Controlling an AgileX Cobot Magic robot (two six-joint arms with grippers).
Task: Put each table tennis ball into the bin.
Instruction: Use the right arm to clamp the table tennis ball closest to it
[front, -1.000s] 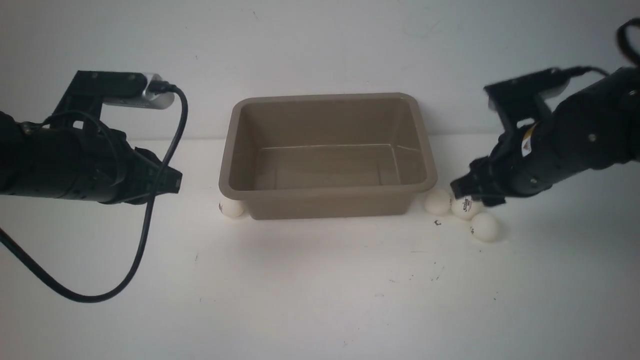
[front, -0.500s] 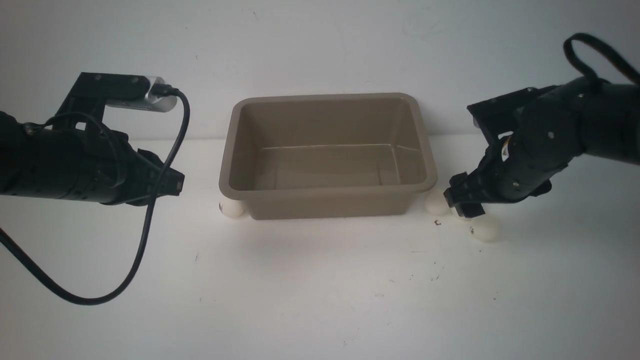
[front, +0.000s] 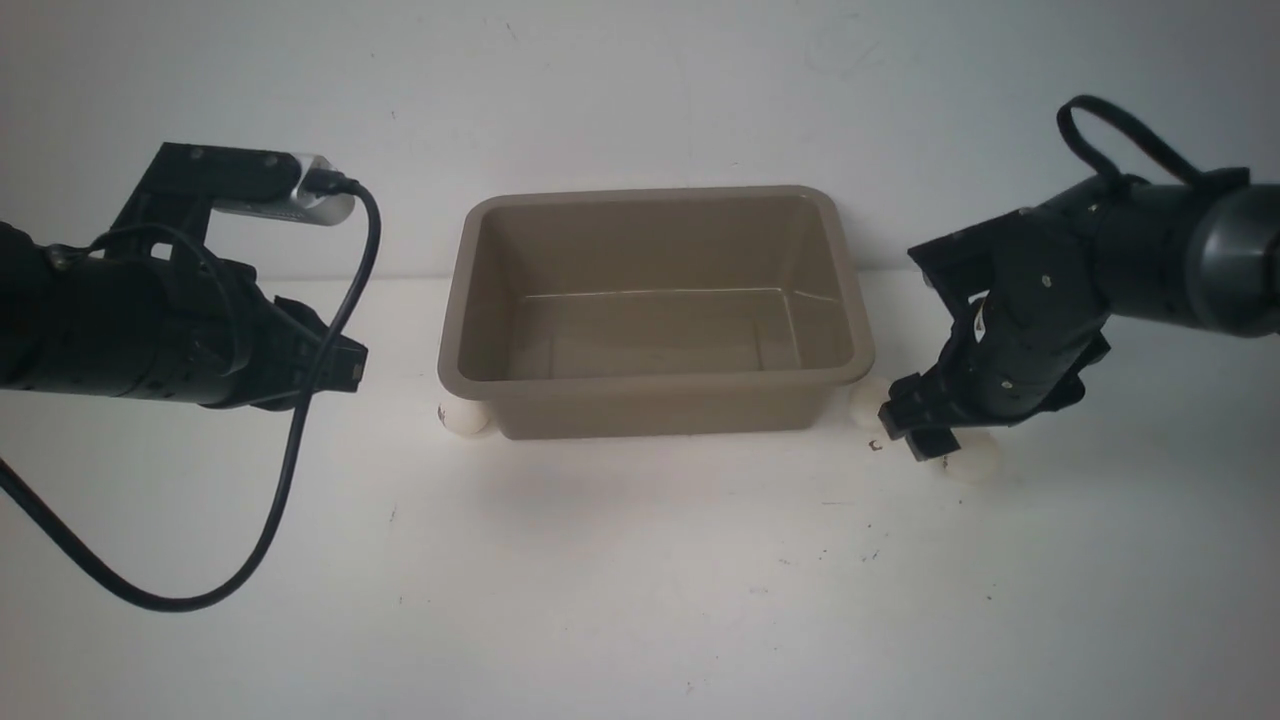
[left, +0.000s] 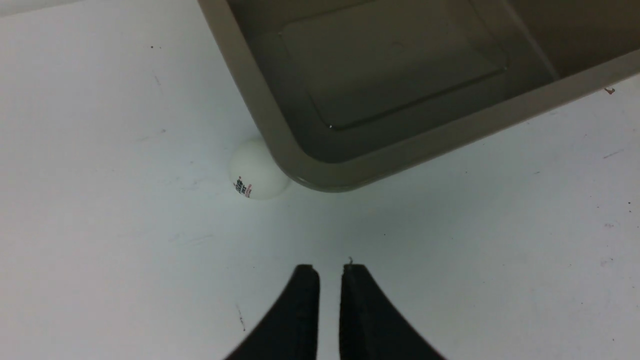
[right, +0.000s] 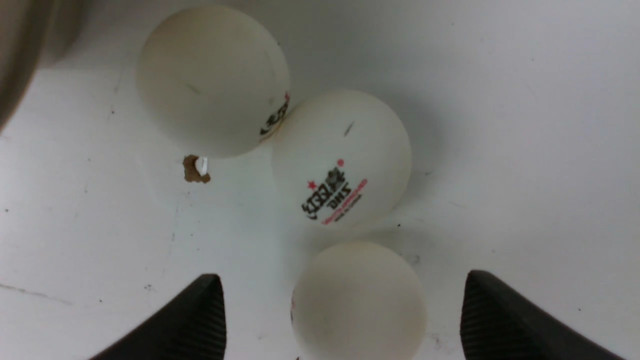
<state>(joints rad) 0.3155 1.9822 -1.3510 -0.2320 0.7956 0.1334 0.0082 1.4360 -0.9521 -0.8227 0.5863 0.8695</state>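
Right pincer (front: 910, 430) apparently over balls (front: 976, 462).

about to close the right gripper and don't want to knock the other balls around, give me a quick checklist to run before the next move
1. Right gripper open: ok, jaws wide apart.
2. Nearest ball between its fingers: ok.
3. Logo ball outside the fingers: ok, though it lies close to the nearest ball.
4. Fingers low enough to grip: cannot tell.
5. Bin has room: ok, no ball inside.
6. Left gripper out of the way: ok, shut, clear of the left ball at the bin's corner.
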